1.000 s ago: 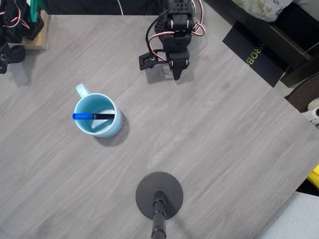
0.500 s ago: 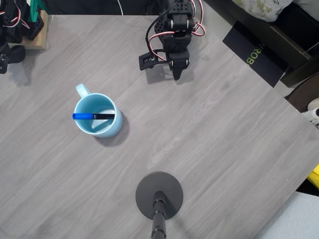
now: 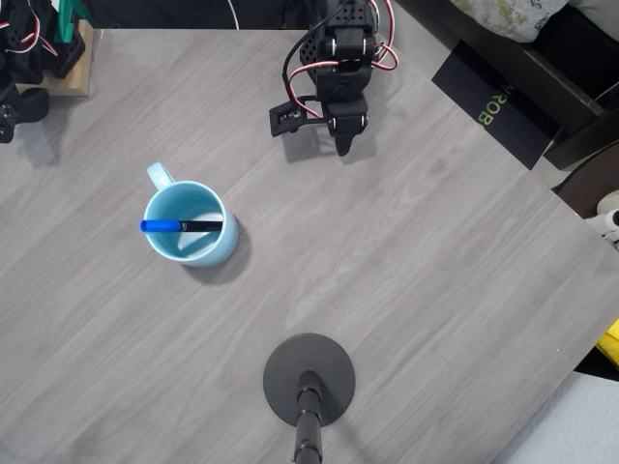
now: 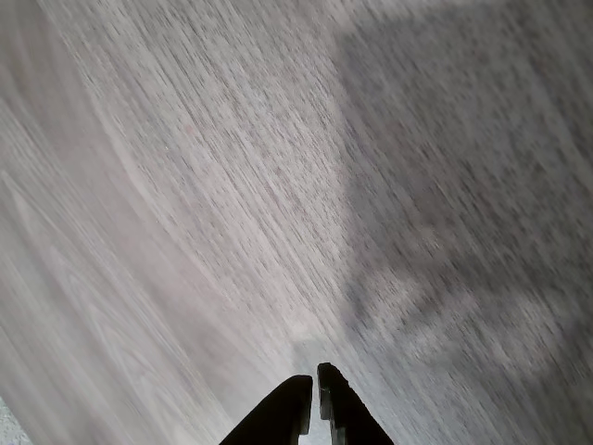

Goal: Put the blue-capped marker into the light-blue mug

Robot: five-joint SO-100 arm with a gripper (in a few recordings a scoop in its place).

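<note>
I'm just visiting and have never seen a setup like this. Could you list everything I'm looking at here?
light-blue mug: one, pale blue, left part of the table in the overhead view, handle toward the upper left.
blue-capped marker: one, black barrel with blue cap, lying across the mug's opening, cap toward the left.
round stand base: one, black, with a pole, at the bottom middle.
flat black box: one, with green lettering, off the table's upper right edge.
wooden block: one, light wood, top left corner.
table: one, grey wood grain.
robot arms: two, black with red and white wires, top middle and top left corner.
tool: one, black, fingertips together, above bare table.
</note>
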